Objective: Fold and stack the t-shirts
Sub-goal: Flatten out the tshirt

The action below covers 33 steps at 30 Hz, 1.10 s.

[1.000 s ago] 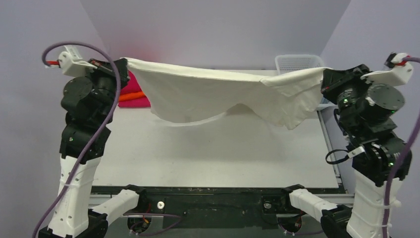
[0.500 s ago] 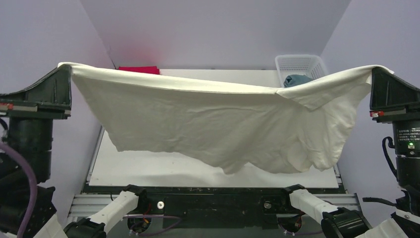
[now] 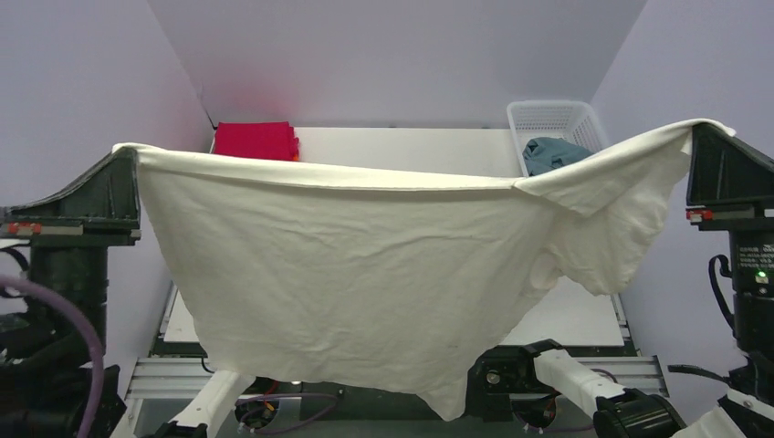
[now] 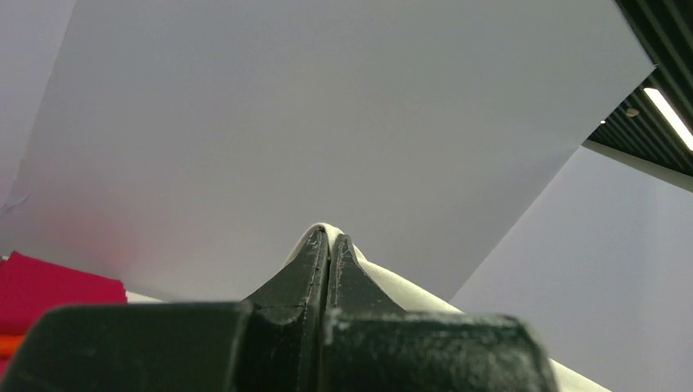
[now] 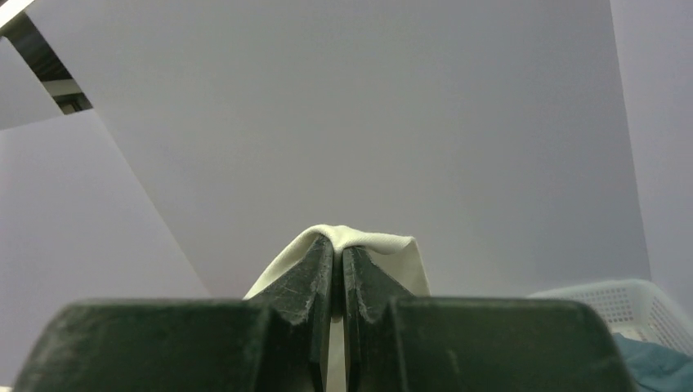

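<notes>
The left fingers [image 4: 315,265] are pinching one top corner of the cream tee [image 3: 365,274], and the right fingers [image 5: 319,273] are pinching the other. The tee is hanging spread wide between them above the desk [image 3: 411,144], sagging lowest right of centre. A folded pink tee [image 3: 256,140] is lying far left. A grey-blue tee [image 3: 550,153] is sitting in the basket [image 3: 552,117] far right.

Bright, even, soft light. Strip lamp [image 4: 666,113] above-right of my left jaws. Below both tips, my jaw bodies blurred.
</notes>
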Motion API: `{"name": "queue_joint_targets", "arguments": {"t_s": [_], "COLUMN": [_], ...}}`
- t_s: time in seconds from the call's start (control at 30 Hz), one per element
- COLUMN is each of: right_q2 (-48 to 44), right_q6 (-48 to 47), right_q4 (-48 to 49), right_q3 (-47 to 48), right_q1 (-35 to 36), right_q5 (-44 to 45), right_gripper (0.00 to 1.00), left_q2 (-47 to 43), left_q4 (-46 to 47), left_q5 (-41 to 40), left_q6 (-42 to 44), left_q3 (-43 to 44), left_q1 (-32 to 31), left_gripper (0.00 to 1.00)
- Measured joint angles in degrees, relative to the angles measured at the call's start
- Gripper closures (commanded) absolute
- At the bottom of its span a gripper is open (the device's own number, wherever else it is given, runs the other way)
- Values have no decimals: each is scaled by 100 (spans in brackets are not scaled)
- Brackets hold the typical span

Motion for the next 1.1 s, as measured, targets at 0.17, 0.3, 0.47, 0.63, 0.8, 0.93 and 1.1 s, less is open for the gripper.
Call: {"name": "queue_joint_targets", "arguments": {"t_s": [0.17,0.3,0.47,0.63,0.8,0.93,1.1], "right_q2": [131,330,778,1464,2273,2979,4138], "right_q6": [-208,-348,-367,-286,-85,76,219], "right_q4": [157,470,857,1128,1523,1910,2149], "right_q3": [-741,-1869,-3300,-4282,-4540,-4529,-4181], "right_q1": [0,0,0,-13,-157,-269,-350], "right_q5": [378,737,1003,1078,1058,946,730], "right_gripper": [100,100,100,100,100,100,100], "left_q2": [44,299,1147,2162,3176,4120,5355], "left_q4": [251,837,1521,1991,2570,2894,3040], "left_q5": [79,83,79,68,42,42,42], "left_q6": [-157,-323,-560,-619,-575,-485,-343], "left_q3": [-1073,-2579,-4201,-5016,-4994,-4708,-3934], "left_q1": [291,299,306,306,310,310,310], "left_gripper": [100,100,100,100,100,100,100]}}
